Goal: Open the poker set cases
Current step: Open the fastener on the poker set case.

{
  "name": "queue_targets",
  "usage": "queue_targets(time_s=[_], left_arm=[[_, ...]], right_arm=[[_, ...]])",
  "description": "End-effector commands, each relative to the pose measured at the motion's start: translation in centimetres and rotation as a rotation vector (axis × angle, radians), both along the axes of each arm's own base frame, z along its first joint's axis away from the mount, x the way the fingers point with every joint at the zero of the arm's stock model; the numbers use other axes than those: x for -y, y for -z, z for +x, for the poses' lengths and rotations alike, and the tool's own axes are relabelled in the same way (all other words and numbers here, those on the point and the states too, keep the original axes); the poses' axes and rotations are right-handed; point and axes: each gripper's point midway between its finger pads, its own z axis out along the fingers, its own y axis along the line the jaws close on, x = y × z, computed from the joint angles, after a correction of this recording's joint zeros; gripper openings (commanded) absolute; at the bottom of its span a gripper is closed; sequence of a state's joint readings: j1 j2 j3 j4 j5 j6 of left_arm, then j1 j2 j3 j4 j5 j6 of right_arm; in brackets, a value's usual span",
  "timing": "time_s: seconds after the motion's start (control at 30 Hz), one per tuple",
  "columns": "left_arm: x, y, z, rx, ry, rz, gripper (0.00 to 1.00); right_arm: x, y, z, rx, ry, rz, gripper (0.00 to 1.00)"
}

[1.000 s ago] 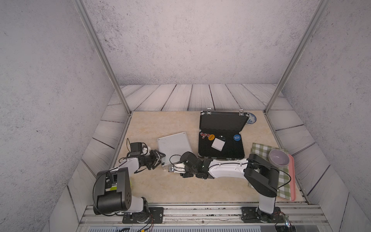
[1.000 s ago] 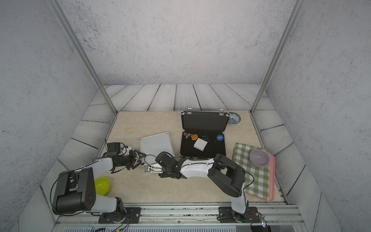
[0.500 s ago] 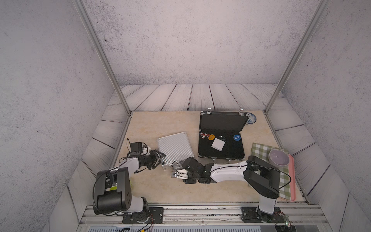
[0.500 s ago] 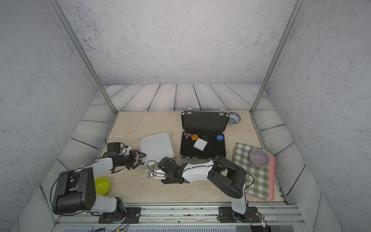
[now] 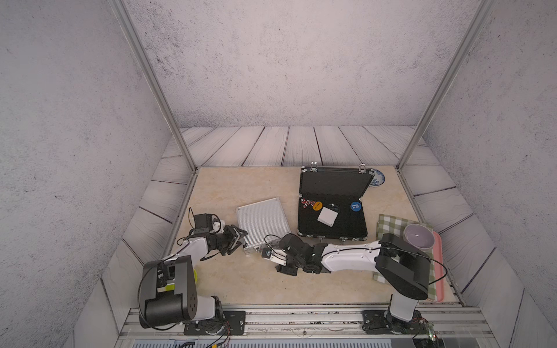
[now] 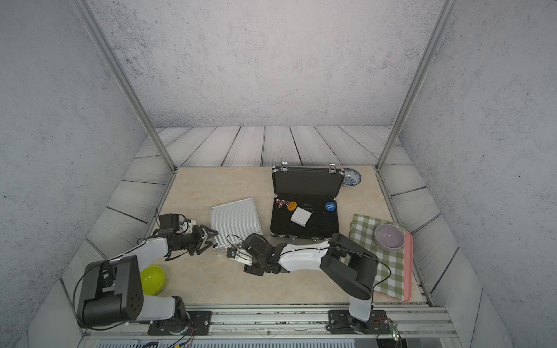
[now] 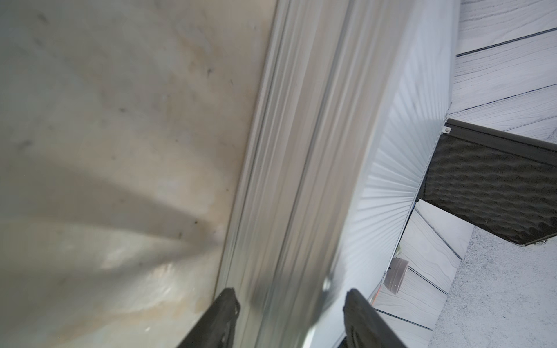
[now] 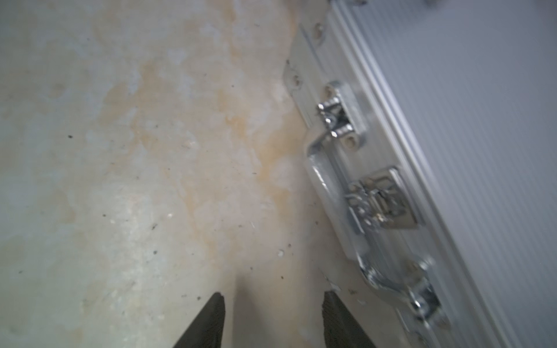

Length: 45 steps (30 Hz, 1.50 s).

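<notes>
The silver poker set case lies closed on the table, left of the larger black case, whose lid stands up. My left gripper is open at the silver case's near-left corner. Its fingers straddle the case's side wall, one low by the table, one above the ribbed lid. My right gripper is open over bare table just in front of that case. The chrome latch and handle lie beside its fingertips, untouched.
The black case holds a white box, dice and round chips. A green bowl sits by the left arm's base. At the right are a checked cloth, a purple bowl and a pink tray. A blue-patterned dish lies behind the black case.
My right gripper has shifted slightly in front of the silver case and its jaws have widened. The left arm and both cases have stayed put.
</notes>
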State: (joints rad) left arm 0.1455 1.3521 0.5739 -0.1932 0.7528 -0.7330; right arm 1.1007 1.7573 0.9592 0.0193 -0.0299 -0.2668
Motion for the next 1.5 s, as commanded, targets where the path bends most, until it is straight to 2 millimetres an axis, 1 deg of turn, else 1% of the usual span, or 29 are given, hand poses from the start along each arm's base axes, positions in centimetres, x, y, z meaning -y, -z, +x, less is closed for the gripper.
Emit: queue_targets(time_s=[0.0,0.07,0.13,0.27,0.4,0.53,0.63,0.83,1.0,1.27,1.37,1.47], left_arm=[[-1.1,-1.7,0.0,0.044,0.002,0.074,0.6],[-1.5,-2.6,-0.1,0.068,0.003,0.106,0.6],[-1.8,-3.6,-0.3,0.1,0.007,0.141,0.6],[-2.4,-5.3,-0.6,0.178,0.024,0.219,0.6],[-2.9,-5.3,-0.9,0.187,0.048,0.284,0.59],[-2.6,-5.2,-0.8,0.198,0.048,0.276,0.59],[-2.4,-5.4,-0.7,0.204,0.06,0.288,0.58],[-2.6,-5.6,-0.5,0.2,0.072,0.306,0.58],[-2.3,-5.1,-0.7,0.189,0.083,0.302,0.58],[-2.0,-4.6,-0.9,0.18,0.097,0.302,0.58],[-2.0,-4.7,-0.9,0.18,0.102,0.304,0.58],[-2.0,-4.9,-0.9,0.185,0.104,0.31,0.58]], right_arm=[[0.7,-2.5,-0.8,-0.141,0.121,0.136,0.56],[0.9,-2.1,-1.0,-0.209,0.157,0.161,0.57],[0.8,-1.9,-0.7,-0.298,0.199,0.22,0.59],[0.4,-1.6,0.5,-0.419,0.24,0.337,0.63],[-0.3,-0.6,1.5,-0.431,0.25,0.358,0.65],[-0.1,0.2,3.1,-0.42,0.296,0.373,0.67],[0.3,0.5,4.4,-0.427,0.333,0.403,0.68],[0.2,1.4,6.0,-0.444,0.377,0.423,0.69],[-0.5,1.7,5.8,-0.469,0.348,0.448,0.69],[-1.5,1.1,5.7,-0.485,0.305,0.51,0.68],[-1.7,0.8,5.3,-0.497,0.277,0.534,0.65],[-1.9,0.0,4.5,-0.519,0.235,0.564,0.61]])
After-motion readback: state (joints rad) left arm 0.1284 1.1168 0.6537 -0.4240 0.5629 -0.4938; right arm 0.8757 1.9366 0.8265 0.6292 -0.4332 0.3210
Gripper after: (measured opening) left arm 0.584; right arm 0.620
